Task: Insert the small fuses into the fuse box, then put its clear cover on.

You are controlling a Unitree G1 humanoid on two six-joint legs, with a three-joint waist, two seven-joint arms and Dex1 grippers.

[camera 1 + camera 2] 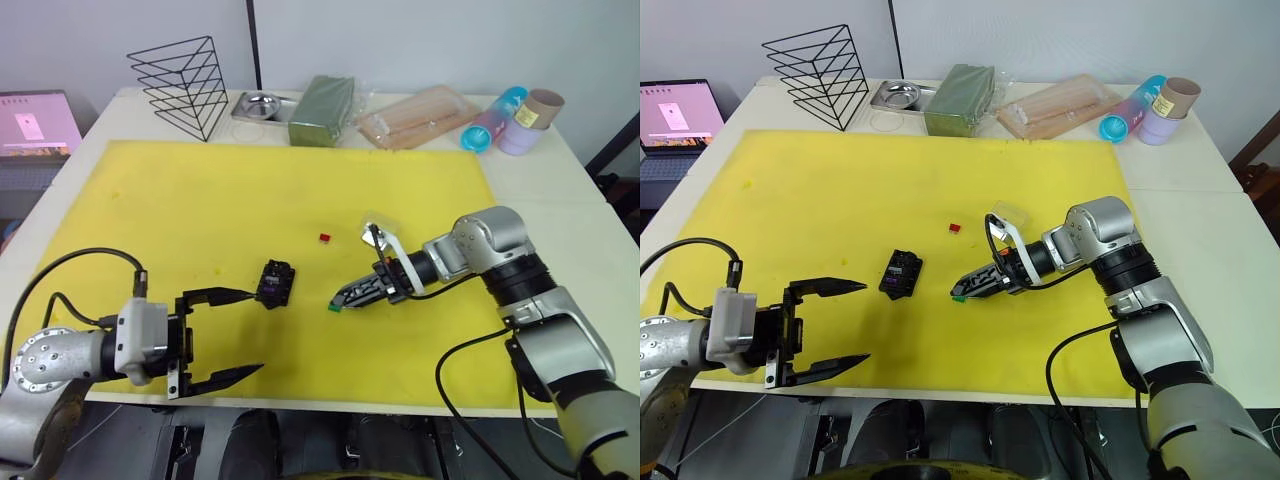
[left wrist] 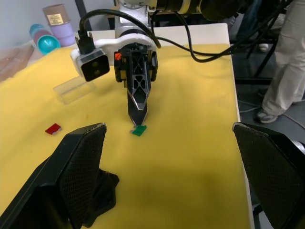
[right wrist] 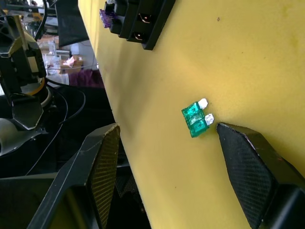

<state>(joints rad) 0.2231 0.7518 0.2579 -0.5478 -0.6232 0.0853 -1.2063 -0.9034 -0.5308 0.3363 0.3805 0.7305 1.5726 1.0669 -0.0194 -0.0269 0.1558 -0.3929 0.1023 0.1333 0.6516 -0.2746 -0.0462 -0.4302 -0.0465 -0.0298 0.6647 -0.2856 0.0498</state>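
- Right gripper [image 1: 340, 300]: low over the yellow mat [image 1: 200, 210], tips at the green fuse [image 3: 195, 119]. In the right wrist view its fingers are spread, one on either side of the fuse – neither pad touches it, and the fuse lies flat on the mat with its two metal blades showing.
- Fuse box [image 1: 274, 283]: black block on the mat, at about 9 o'clock from the right gripper, near but apart. A purple fuse [image 3: 106, 17] sits at one end of it.
- Left gripper [image 1: 235, 333]: fingers spread wide, hovering near the mat's front edge; the upper fingertip [image 1: 243, 294] points at the fuse box, just short of it.
- Red fuse [image 1: 324, 238]: alone on open mat, at roughly 1 o'clock from the fuse box, well apart from both grippers.
- Clear cover [image 2: 76, 88]: on the mat just beside the right wrist, at about 3 o'clock from the red fuse.
- Open room – the mat's back-left part is bare yellow.
- Table's far edge, beyond the mat: black wire rack [image 1: 185, 85], metal tray [image 1: 258, 106], green block [image 1: 322, 110], bag of sticks [image 1: 415, 117], tubes [image 1: 510, 120].
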